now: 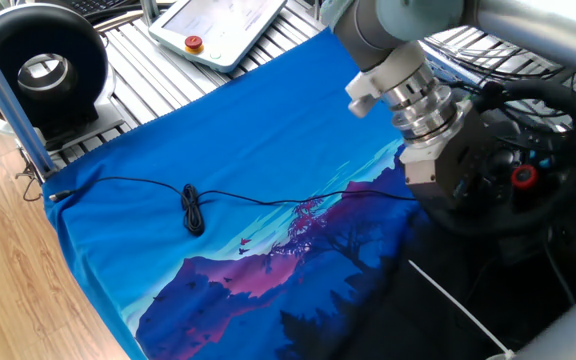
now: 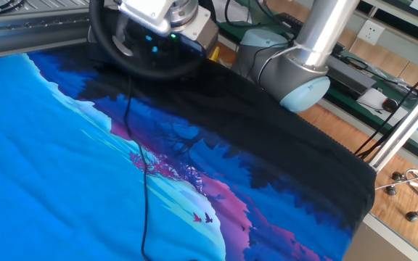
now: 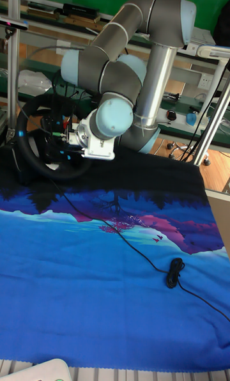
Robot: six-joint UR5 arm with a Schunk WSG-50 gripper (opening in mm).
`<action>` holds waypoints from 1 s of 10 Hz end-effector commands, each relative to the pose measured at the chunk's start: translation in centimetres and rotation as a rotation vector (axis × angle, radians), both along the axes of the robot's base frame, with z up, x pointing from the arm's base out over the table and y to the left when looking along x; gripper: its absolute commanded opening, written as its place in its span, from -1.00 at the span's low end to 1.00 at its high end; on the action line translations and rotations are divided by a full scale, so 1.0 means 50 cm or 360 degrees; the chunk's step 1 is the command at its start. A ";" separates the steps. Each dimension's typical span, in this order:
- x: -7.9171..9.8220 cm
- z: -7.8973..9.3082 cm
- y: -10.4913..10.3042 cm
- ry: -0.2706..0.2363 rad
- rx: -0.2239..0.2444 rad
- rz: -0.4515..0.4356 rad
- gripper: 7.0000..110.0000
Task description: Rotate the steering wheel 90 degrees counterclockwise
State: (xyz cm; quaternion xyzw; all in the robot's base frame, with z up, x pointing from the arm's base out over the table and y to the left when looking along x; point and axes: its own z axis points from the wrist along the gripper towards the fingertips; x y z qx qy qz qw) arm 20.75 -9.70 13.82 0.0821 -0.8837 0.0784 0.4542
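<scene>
One steering wheel [image 1: 543, 150] here, a fat black padded ring with a blue stripe showing on its rim in the tall fixed view, and on its hub a red round knob [image 1: 523, 176] among small buttons; it stands upright at the dark edge of the table, on the black end of the cloth. One gripper [image 1: 468, 180], a blocky grey-and-black body on a ribbed metal wrist, is pressed in against the wheel's near rim, and its fingers are buried behind that rim, so I cannot tell how wide the jaws stand or whether they have hold of anything. Covering the table is one soft printed cloth [image 1: 238, 160], bright blue running through purple hills to black, lying smooth with slight ripples. Across it trails one thin black cable [image 1: 190, 208], bunched into a small knot toward the blue end. Off the cloth's far corner, on the ribbed metal surface, sits one black ring-shaped device [image 1: 43, 65] with a white centre, and beside it one flat white pendant [image 1: 223, 25] with a red button.
</scene>
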 end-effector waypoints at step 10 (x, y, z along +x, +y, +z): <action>-0.022 0.111 0.005 0.0282 -0.0251 -0.0046 -1.00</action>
